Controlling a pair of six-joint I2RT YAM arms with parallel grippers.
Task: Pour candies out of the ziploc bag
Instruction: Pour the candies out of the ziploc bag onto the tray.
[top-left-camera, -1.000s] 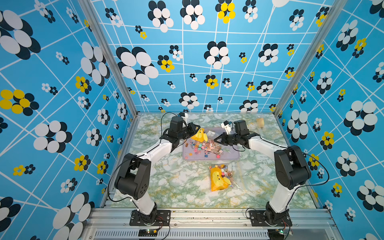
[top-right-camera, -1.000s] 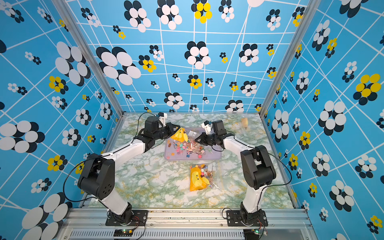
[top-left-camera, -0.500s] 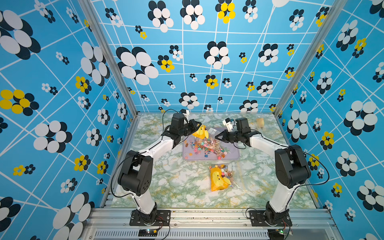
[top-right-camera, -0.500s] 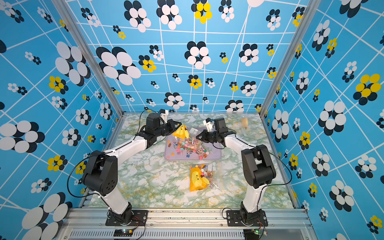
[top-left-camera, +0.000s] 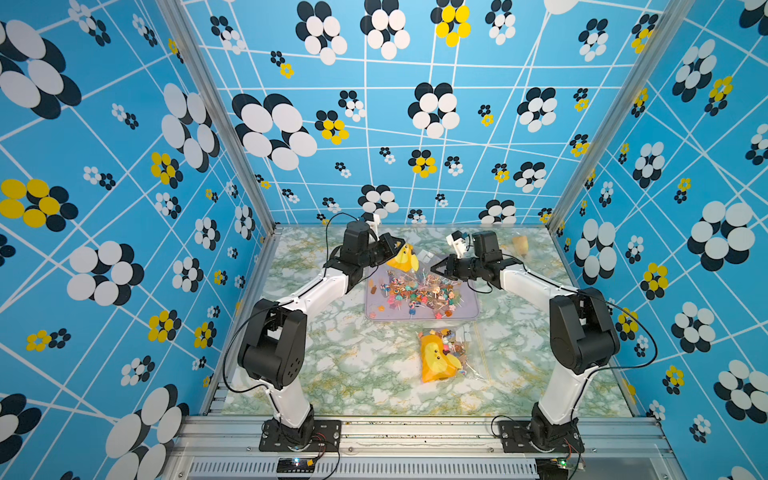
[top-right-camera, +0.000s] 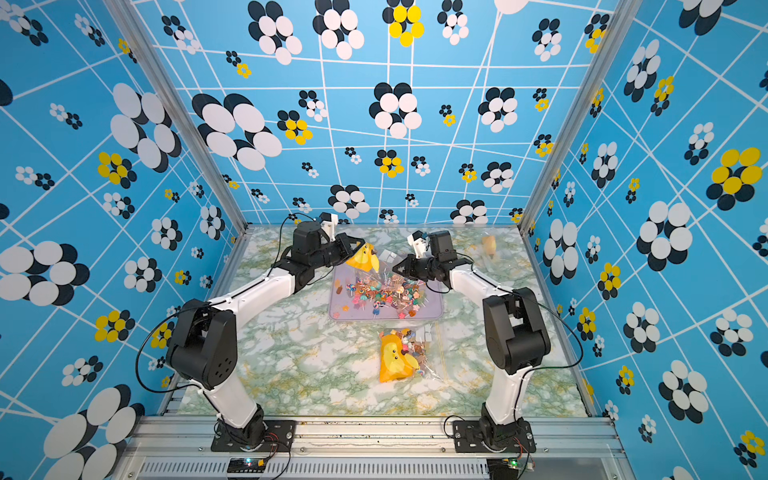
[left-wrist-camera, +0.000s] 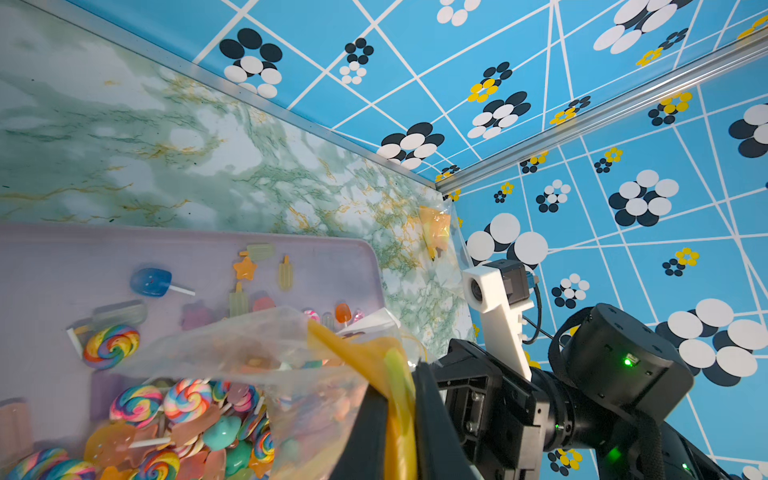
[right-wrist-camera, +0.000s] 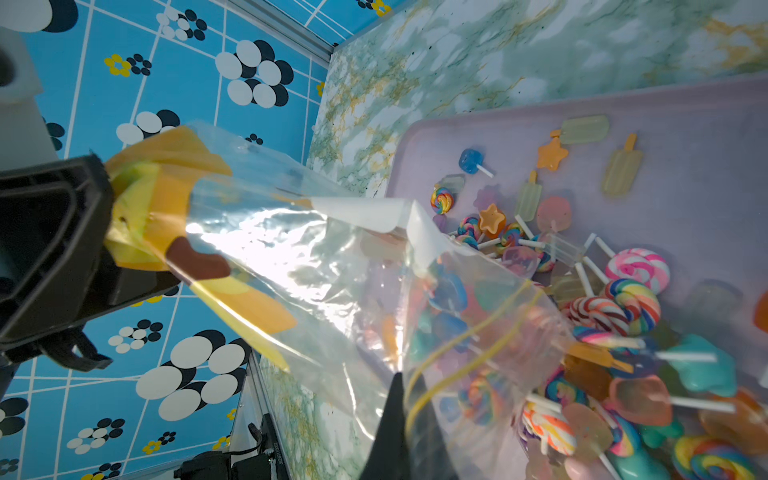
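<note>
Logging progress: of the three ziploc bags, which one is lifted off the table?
The bag over the purple tray, pinched between left tool and right tool; the front bag and far-corner bag lie on the table, untouched.

The bag (right-wrist-camera: 291, 249) is clear, glossy, crinkled plastic film. The candies (right-wrist-camera: 631, 307) look glossy, some translucent. The tray (left-wrist-camera: 332, 266) is matt lilac plastic; the counter (top-left-camera: 365, 370) is smooth, marble-patterned and faintly reflective.
</note>
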